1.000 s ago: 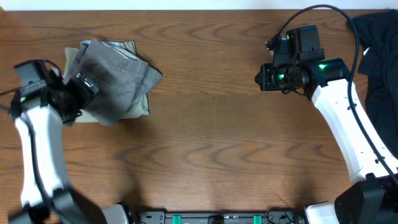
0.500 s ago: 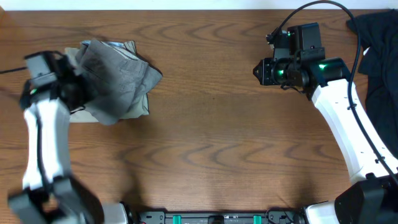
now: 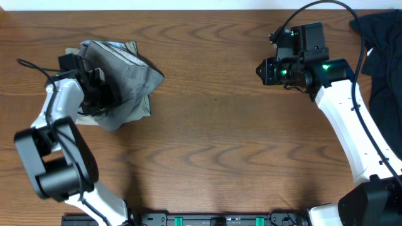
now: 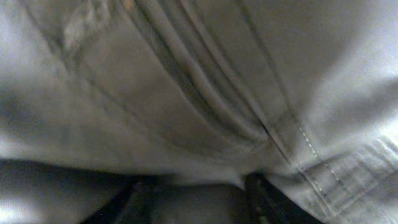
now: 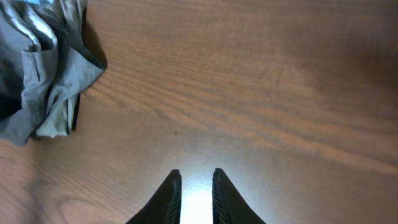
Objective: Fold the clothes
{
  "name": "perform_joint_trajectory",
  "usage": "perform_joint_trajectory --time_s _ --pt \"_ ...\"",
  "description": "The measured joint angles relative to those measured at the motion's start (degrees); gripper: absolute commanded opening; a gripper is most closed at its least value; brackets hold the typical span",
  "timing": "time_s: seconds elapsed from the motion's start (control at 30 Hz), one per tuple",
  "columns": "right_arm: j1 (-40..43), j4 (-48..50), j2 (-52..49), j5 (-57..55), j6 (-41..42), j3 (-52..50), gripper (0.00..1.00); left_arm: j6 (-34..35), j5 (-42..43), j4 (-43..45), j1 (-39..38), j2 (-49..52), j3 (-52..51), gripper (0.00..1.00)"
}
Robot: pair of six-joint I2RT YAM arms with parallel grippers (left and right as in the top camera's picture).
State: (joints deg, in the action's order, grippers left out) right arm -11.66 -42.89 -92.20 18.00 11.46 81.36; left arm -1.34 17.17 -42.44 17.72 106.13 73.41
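Near the table's [image 3: 213,144] far-left corner the grey shorts [image 3: 129,72] lie heaped where they were. The left gripper [image 3: 103,94], at the heap's left edge a second ago, now rests on the cloth (fabric fills its camera, so I cannot tell its spread). The right gripper [image 3: 259,72] has barely shifted, its fingers slightly parted and empty. A black garment [image 3: 380,56] lies at the far-right corner.

our left arm [image 3: 55,107] and right arm [image 3: 352,125]: white shells, black joints | green lamp [image 3: 325,67] glows on our right wrist | black cable [image 3: 312,5] arcs above it | our right gripper [image 5: 196,172]: black, tapered fingers
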Motion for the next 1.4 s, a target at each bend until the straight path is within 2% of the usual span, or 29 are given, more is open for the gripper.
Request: perform_joint_trajectory --time_s 0.1,0.2,0.27,0.4,0.47,0.5,0.53,0.57,0.77,0.9,1.4 --pt "0.92 1.99 0.00 0.02 -0.44 0.00 0.13 -0.13 0.66 -5.03 -0.28 -7.30 2.36 0.67" --pt "1.95 4.20 0.00 0.96 -2.36 0.00 0.20 -0.13 0.87 -6.71 -1.55 -18.23 5.22 0.76" --pt "2.58 4.68 0.17 2.51 -4.96 0.00 0.22 -0.33 0.92 -7.21 -2.86 -25.68 6.45 0.83" --pt "3.02 2.99 2.60 4.31 -10.99 -0.09 0.22 -0.22 1.38 -9.62 -5.11 -37.53 7.15 0.84" --pt "3.02 2.03 5.38 4.07 -12.83 -0.13 0.24 -0.66 1.29 -11.47 -5.46 -41.64 7.15 1.00" --pt "3.02 1.77 7.13 3.78 -13.46 -0.13 0.33 -0.90 1.33 -12.35 -5.46 -43.17 7.15 0.98" --pt "3.02 1.51 9.53 3.04 -14.23 -0.15 0.54 -0.74 1.33 -13.35 -5.51 -44.68 7.15 0.98" --pt "3.02 1.33 11.28 2.54 -14.34 -0.15 0.99 -0.68 1.33 -13.99 -5.51 -45.66 7.15 0.98" --pt "3.19 -0.66 23.93 -1.16 -16.20 -0.09 0.99 -0.70 1.29 -15.76 -5.51 -48.83 7.15 0.98" --pt "3.19 -4.11 28.06 -2.01 -16.41 -0.09 0.99 -0.70 1.29 -15.78 -5.51 -48.81 7.13 0.98" --pt "3.19 -13.94 30.45 -1.73 -16.55 -0.11 0.99 -0.70 1.31 -15.78 -5.51 -48.81 7.08 0.98"
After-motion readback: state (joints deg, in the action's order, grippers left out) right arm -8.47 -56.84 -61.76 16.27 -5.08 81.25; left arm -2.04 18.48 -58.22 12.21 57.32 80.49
